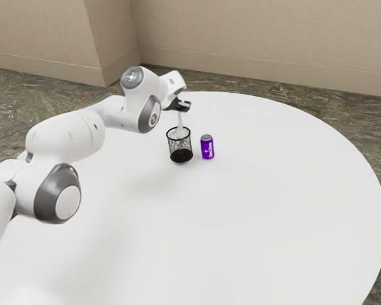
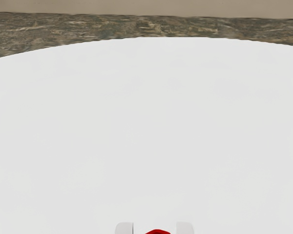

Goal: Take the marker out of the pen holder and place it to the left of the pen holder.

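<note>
Exterior view
Gripper: black, its gripping end (image 1: 180,107) above the mouth of the pen holder (image 1: 181,155), which stands upright on the table.
Fingers: I cannot tell whether they are spread or closed.
Marker: most likely the slim pale piece (image 1: 180,122) directly below the gripper, nearly upright, its lower part at the holder's mouth; whether it is held, I cannot tell.
Pen holder: black mesh with a dark, solid-looking base, below the gripper.
Can: purple with white lettering and a grey top (image 1: 207,148), upright, lower than the gripper and toward the exterior view's right from it; just beside the holder, a narrow strip of white between them.
Table: round and white (image 1: 241,229), beneath the gripper and spreading well out around it.
Arm: white with grey joint covers (image 1: 66,136), coming in from the exterior view's left and bending down to the gripper.

Wrist view
Red piece: a rounded red edge (image 2: 157,232) close under the hand, between two pale blocks (image 2: 123,228) and apart from both; I cannot tell what it belongs to.
Table beyond the gripper: plain white out to its curved rim, then streaked brown-grey floor (image 2: 136,27) and a beige wall (image 2: 146,7).
</note>
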